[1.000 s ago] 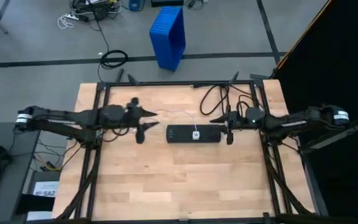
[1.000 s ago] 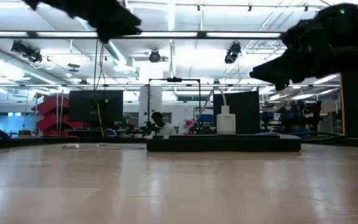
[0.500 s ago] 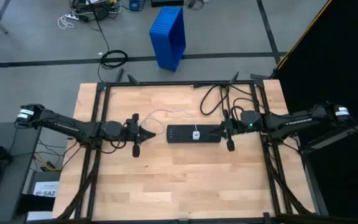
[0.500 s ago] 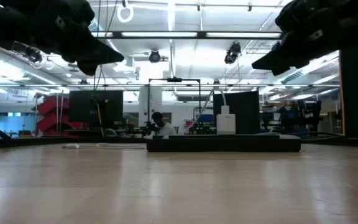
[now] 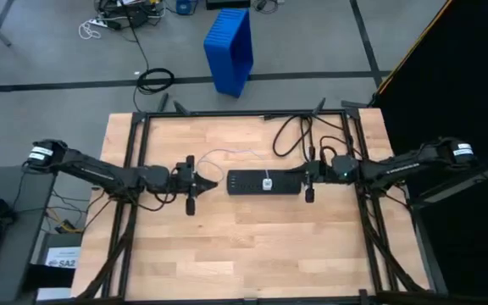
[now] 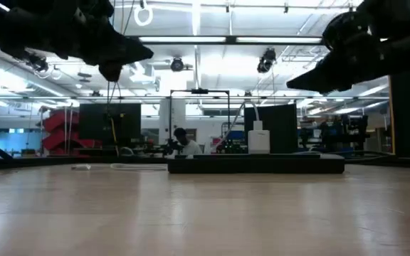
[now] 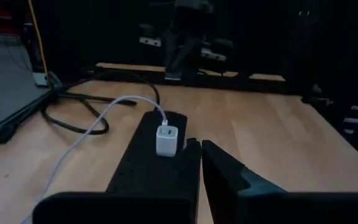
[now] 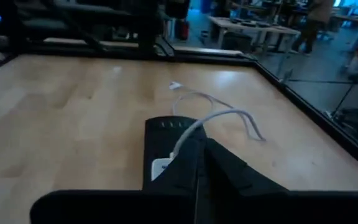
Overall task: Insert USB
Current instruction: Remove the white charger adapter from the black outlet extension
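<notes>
Wood surface (image 5: 252,237) w/ black power strip (image 5: 263,182) mid; white charger (image 7: 166,140) plugged in, USB (image 7: 98,124) cable trails off it, far plug hard to see. Left claw (image 5: 200,182), right claw (image 5: 299,178) both clenched, empty, flanking strip

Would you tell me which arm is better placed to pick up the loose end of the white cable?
Left: the USB cable ends loose beside the left gripper, while the right gripper hovers at the other end of the power strip.
</notes>
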`<state>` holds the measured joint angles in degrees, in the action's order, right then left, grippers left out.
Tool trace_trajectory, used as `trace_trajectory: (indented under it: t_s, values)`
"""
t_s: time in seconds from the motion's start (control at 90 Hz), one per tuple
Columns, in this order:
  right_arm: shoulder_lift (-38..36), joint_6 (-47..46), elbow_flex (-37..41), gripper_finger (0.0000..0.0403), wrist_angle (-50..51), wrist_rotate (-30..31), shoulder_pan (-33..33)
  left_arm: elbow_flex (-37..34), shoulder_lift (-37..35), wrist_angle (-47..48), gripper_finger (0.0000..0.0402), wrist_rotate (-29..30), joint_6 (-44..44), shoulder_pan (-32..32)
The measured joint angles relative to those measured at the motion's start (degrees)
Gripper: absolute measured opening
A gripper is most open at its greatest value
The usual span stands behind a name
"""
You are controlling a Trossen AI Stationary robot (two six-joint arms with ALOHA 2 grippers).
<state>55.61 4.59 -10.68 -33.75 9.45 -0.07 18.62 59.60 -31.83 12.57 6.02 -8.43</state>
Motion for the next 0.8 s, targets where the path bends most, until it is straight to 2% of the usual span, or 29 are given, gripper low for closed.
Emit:
trace_trajectory:
  t_s: [0.4, 0.522, 0.678, 0.8]
  values:
    - [0.33, -0.03, -0.02, 0.0002, -1.41, 0.02, 0.00, 0.02, 1.16, -0.87, 0.0000, 0.03, 0.03, 0.07]
    - [0.42, -0.01, -0.02, 0.0004, -1.55, 1.89, 0.00, 0.02, 1.20, -1.15, 0.0000, 0.10, 0.03, 0.07]
    - [0.42, 0.40, -0.02, 0.0001, -1.56, 2.94, -0.03, 0.02, 1.20, -1.73, 0.0003, 4.10, -1.26, 0.07]
    - [0.42, 0.45, -0.02, 0.0003, -1.66, 2.94, -0.03, 0.02, 1.20, -1.60, 0.0022, 5.25, -1.26, 0.09]
